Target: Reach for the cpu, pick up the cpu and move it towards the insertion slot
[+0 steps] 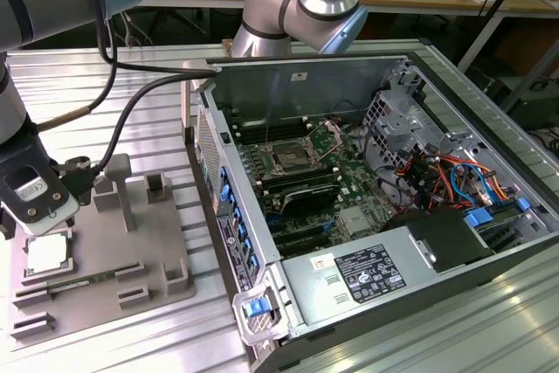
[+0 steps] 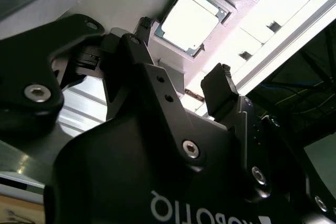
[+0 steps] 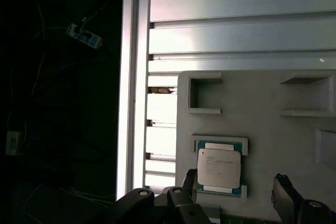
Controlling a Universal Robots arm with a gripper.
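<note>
The cpu (image 1: 48,253) lies flat in a square recess of the grey tray (image 1: 148,255) at the exterior view's left, silvery top up. My gripper (image 1: 38,220) hangs just above it. In both wrist views the two black fingers stand apart with nothing between them: the cpu (image 3: 219,168) sits below the gap of the gripper (image 3: 236,187), and the cpu (image 2: 189,22) lies just beyond the fingertips (image 2: 223,85). The insertion slot (image 1: 288,159), a metal-framed socket with a dark centre, sits on the motherboard inside the open computer case (image 1: 489,242).
A long green memory stick (image 1: 83,284) lies in the tray beside the cpu. Grey posts (image 1: 118,189) rise from the tray next to the gripper. The case's side wall (image 1: 223,216) stands between tray and socket. Cables and drive cages fill the case's far side.
</note>
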